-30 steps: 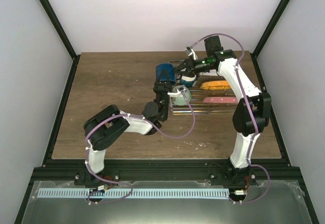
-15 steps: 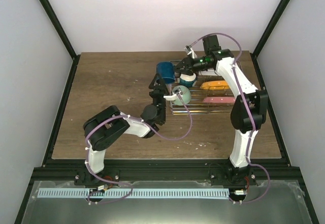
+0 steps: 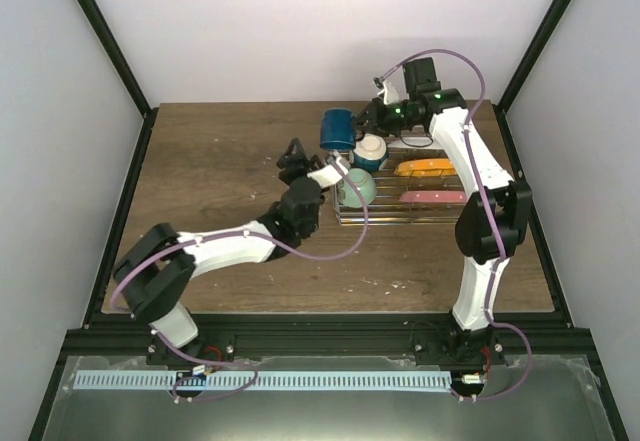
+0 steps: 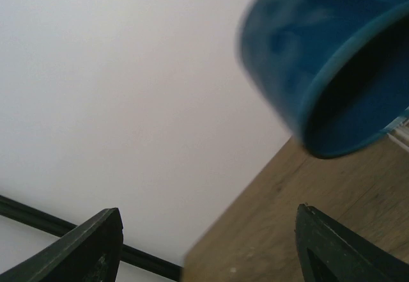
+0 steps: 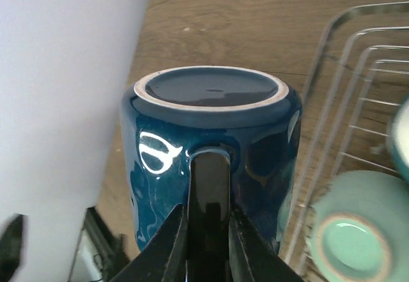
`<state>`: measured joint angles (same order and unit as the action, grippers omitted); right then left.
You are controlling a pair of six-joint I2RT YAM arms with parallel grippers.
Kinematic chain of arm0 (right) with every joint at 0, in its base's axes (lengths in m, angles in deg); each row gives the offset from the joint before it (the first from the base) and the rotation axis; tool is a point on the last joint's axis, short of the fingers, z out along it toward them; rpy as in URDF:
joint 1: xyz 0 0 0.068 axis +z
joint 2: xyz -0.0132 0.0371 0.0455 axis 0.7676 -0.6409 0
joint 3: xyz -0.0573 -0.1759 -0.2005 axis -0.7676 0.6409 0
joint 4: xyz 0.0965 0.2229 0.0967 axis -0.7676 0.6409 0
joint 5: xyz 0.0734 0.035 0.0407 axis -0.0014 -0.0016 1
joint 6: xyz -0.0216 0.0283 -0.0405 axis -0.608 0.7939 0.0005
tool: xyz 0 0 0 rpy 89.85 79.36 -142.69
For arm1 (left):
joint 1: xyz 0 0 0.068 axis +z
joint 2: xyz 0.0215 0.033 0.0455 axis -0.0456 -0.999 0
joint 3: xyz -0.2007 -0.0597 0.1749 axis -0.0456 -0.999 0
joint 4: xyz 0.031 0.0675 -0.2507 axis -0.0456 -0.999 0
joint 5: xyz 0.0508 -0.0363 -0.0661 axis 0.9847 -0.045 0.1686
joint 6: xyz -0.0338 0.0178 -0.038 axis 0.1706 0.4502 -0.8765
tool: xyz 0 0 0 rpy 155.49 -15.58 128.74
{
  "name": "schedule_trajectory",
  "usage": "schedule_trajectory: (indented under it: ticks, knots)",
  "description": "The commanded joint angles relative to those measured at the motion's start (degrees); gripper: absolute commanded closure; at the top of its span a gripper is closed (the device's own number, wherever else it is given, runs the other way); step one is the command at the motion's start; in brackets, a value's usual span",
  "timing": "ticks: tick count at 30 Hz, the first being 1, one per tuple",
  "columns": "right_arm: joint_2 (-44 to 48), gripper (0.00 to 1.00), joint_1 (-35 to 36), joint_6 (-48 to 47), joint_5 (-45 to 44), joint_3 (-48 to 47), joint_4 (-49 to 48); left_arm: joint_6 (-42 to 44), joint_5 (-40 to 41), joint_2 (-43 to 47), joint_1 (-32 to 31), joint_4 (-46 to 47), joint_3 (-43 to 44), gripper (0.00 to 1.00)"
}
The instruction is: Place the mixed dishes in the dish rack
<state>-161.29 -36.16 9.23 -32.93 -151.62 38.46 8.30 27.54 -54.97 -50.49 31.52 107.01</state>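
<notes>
Blue mug: upper centre, tilted, carried by its handle, probably for tipping into the rack.
Right gripper: clamped on that handle.
Left gripper: wide, empty.

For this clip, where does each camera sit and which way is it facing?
Top external: above and behind the arms, looking down on the wooden table; both arms and the silver wire rack show.
Left wrist: on the left gripper, looking past its open fingers at the dark blue mug.
Right wrist: on the right gripper, facing the mug's base; its fingers clamp the handle.
Shared: all three views show the mug.
</notes>
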Motion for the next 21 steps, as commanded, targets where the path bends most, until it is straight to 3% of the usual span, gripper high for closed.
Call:
schedule_trajectory:
  ticks: [1,3,10,14,21]
  knots:
    - [6.92,0.99,0.27,-2.74,-10.19,-1.49,1.45,-35.42,-6.11,8.23,3.67,-40.89,9.43,0.24]
    - [9.78,0.99,0.42,-2.77,-15.43,1.46,1.20,-40.28,-8.51,10.30,4.98,-47.27,12.12,0.24]
    - [19.07,0.99,4.80,-1.51,-33.80,11.47,1.01,-46.18,-13.65,11.95,7.40,-55.83,18.03,0.24]
    - [23.55,0.99,8.07,1.83,-43.17,17.68,0.56,-47.01,-16.05,12.09,7.80,-55.85,18.49,0.24]
    - [26.36,0.99,13.34,7.16,-51.44,23.68,1.88,-46.77,-18.32,13.43,7.80,-55.73,16.54,0.24]
